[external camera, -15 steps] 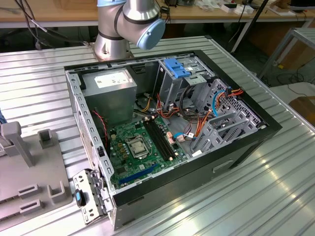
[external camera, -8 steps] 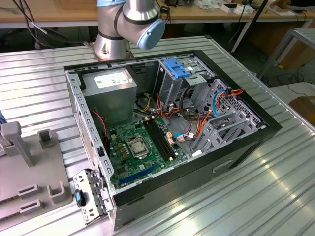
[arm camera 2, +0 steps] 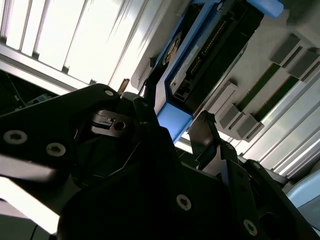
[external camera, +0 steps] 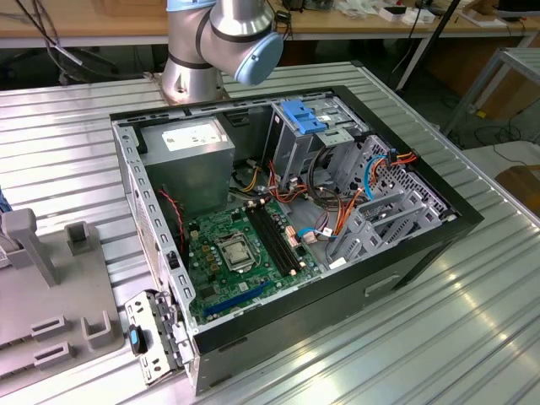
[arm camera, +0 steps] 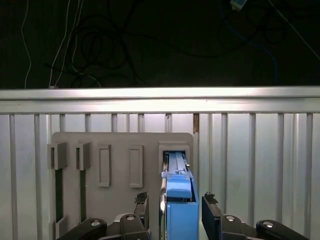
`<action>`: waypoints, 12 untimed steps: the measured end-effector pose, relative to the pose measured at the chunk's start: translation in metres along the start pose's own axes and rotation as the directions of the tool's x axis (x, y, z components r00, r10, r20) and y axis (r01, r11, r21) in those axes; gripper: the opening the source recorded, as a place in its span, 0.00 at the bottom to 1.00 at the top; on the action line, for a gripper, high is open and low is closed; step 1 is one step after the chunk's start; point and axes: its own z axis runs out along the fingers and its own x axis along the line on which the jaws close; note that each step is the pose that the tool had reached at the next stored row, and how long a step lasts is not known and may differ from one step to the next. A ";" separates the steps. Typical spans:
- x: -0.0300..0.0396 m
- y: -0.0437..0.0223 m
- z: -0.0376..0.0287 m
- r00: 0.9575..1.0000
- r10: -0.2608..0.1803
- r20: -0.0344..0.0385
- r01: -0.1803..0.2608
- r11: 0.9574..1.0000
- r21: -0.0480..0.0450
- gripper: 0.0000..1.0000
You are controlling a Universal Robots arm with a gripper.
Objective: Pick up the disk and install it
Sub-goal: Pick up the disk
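Note:
The disk [arm camera: 178,210] stands on edge in a holder slot of a grey fixture plate [arm camera: 120,150], its bright blue carrier facing the camera in the first wrist view. My gripper [arm camera: 175,202] hangs over it, open, with one dark finger on each side of the carrier and a small gap at each. In the second wrist view the disk [arm camera 2: 205,55] runs away from the gripper [arm camera 2: 170,114] as a dark slab edged in blue. The open computer case [external camera: 460,224] lies on the ribbed metal table in the exterior view.
Inside the case are a motherboard [external camera: 240,249], a power supply [external camera: 186,156], drive cages [external camera: 380,211] with orange and blue cables, and a light blue latch plate [external camera: 305,116]. The fixture plate [external camera: 51,304] lies at the exterior view's left. The arm's base [external camera: 224,42] stands behind the case.

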 end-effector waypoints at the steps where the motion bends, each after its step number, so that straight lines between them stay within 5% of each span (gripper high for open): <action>1: 0.0000 0.0000 0.0001 1.000 0.000 0.000 0.000 1.000 0.000 0.55; 12: -0.0016 0.0000 0.0006 1.000 0.000 0.000 0.000 1.000 0.000 0.55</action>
